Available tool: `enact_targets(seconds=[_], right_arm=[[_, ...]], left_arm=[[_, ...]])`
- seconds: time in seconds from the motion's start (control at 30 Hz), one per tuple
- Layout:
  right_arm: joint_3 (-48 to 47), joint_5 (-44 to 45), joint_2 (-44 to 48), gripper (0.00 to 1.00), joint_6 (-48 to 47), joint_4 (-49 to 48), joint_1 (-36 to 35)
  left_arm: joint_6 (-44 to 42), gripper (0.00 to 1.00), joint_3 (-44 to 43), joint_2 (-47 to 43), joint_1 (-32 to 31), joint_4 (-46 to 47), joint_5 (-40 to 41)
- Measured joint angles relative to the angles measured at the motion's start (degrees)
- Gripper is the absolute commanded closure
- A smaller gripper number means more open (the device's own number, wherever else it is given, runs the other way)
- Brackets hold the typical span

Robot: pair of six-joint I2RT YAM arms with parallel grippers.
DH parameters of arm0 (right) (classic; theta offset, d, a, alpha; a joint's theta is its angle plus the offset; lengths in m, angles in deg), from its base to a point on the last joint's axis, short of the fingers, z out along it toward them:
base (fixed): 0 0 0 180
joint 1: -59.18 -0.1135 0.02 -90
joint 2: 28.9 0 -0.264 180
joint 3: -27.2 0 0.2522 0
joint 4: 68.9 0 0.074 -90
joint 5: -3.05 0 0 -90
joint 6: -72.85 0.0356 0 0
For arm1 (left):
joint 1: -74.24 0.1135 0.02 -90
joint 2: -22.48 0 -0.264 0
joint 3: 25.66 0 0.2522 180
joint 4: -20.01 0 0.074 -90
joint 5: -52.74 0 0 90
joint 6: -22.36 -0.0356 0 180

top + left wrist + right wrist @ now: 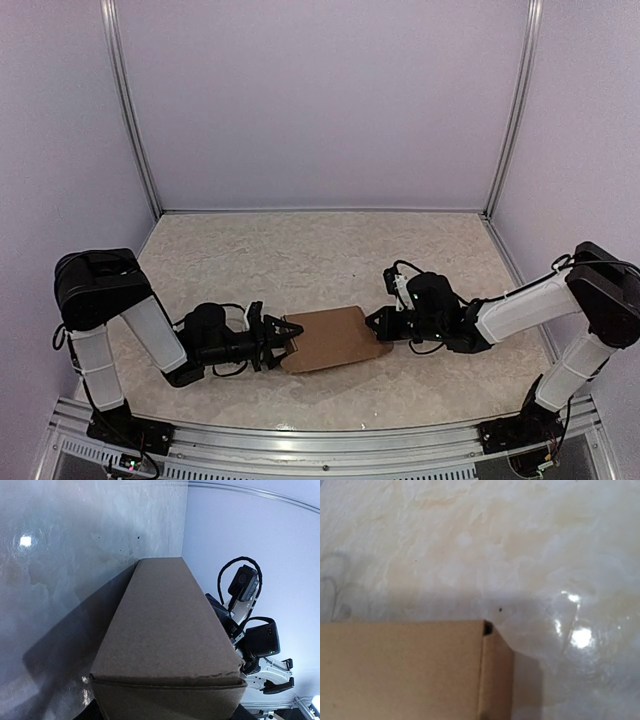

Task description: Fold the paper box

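A brown paper box (pixel 328 340), already looking like a formed carton, is held up off the pale marbled counter (pixel 320 250) by the left pincer. It sits slightly toward 6 o'clock from the counter's centre, with its long axis running from 9 to 3 o'clock. The left pincer (pixel 284 335) meets the box's 9 o'clock end, and the right pincer (pixel 378 325) meets its 3 o'clock end. Neither wrist camera shows its own fingers clearly, but the left pincer is about half open; it cannot be told whether the right pincer is spread or pinching cardboard. The right wrist view shows a small dark gap at one corner beside an end flap, so that end may not be fully tucked.

If both arms press inward from opposite ends, the light carton could buckle or shift sideways above the glossy counter. Uneven pressure could also let the loose flap spring open.
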State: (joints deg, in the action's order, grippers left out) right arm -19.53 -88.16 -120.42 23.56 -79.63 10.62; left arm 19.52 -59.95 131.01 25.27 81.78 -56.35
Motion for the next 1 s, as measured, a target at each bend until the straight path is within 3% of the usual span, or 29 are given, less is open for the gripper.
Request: enact_targets(seconds=[0.2, 0.57, 0.7, 0.83, 0.87, 0.93, 1.0], right_arm=[[0.0, -0.2, 0.4, 0.95, 0.2, 0.0, 0.0], [1.1, -0.1, 5.5, 0.6, -2.9, 5.9, 0.1], [1.1, -0.1, 11.0, 0.43, -7.3, 8.5, 0.1], [0.7, -0.3, 15.6, 0.32, -13.0, 9.5, 0.1], [0.5, -0.5, 16.5, 0.27, -14.7, 10.0, 0.1], [0.1, -1.4, 18.8, 0.02, -18.7, 10.8, 0.1], [0.0, -2.7, 21.3, 0.0, -22.2, 11.1, 0.1]], left_arm=[[-0.2, 0.63, 0.0, 0.0, -0.1, 0.1, -0.2], [-0.9, 0.65, 0.3, -2.2, 0.3, -1.3, -2.2], [-2.2, 0.65, 0.6, -7.3, 1.8, -4.3, -3.2], [-3.9, 0.65, 1.0, -14.4, 3.7, -8.4, -5.1], [-4.1, 0.65, 1.3, -15.8, 4.2, -9.0, -5.6], [-4.5, 0.65, 2.2, -19.0, 5.7, -10.5, -7.1], [-4.9, 0.65, 3.0, -21.8, 7.2, -11.7, -8.4]])
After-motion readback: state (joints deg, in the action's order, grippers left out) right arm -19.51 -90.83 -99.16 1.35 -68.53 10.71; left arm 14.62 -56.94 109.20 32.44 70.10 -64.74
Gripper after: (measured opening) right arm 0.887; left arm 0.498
